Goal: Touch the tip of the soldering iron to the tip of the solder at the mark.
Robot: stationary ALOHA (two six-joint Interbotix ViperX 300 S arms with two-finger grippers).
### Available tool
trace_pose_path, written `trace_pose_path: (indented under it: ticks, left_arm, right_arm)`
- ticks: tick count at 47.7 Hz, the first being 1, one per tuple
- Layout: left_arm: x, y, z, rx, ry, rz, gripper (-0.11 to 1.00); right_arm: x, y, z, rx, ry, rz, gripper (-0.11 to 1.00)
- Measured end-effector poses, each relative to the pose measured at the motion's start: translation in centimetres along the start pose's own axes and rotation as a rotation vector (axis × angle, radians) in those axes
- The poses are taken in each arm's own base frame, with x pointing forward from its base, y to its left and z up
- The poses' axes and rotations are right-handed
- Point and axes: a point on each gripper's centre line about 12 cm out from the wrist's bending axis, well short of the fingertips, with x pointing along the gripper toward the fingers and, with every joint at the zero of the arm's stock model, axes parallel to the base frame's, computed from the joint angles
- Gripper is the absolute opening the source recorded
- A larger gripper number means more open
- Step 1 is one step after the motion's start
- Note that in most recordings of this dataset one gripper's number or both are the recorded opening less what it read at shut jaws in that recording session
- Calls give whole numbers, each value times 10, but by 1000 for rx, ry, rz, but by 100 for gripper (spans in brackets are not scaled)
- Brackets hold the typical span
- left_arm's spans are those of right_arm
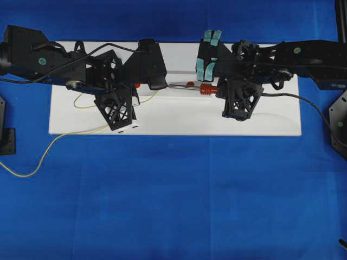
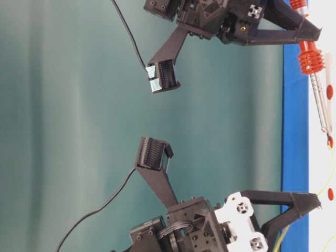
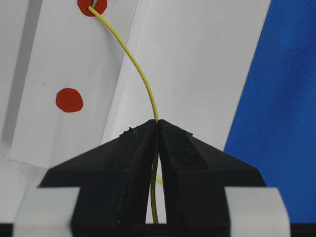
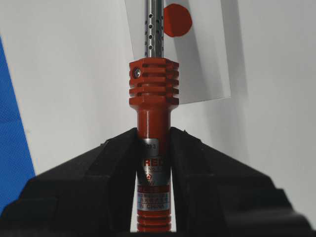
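left fingers point(image 3: 158, 123) pinch the solder point(image 3: 140, 74); its tip lies on a red mark point(image 3: 92, 6) | white board point(image 1: 173, 122) on blue tabletop point(image 1: 173, 200) | right fingers point(image 4: 154, 136) pinch the soldering iron point(image 4: 154, 103) by its red handle; shaft points at the same red mark

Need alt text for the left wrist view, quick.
The left gripper, shut, pinches the thin yellow solder, which curves up to a red dot on the white board. A second red dot sits lower left.
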Motion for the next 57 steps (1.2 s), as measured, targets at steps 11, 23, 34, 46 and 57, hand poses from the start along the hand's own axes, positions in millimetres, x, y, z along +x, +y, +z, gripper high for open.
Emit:
trace_pose_path:
  ticks: [11, 23, 34, 46, 57]
  left_arm:
    - [0, 0, -1, 1, 2, 0, 2]
    - [0, 0, -1, 1, 2, 0, 2]
    - [-3, 0, -2, 4, 14, 2, 2]
    - [-40, 3, -10, -8, -8, 1, 2]
    - [-76, 6, -21, -14, -86, -13, 2]
  right_arm:
    - [0, -1, 0, 0, 0, -1, 6]
    - [0, 0, 0, 1, -2, -1, 6]
    - [0, -1, 0, 0, -2, -1, 6]
    - [0, -1, 0, 0, -2, -1, 6]
    - [0, 0, 0, 1, -2, -1, 6]
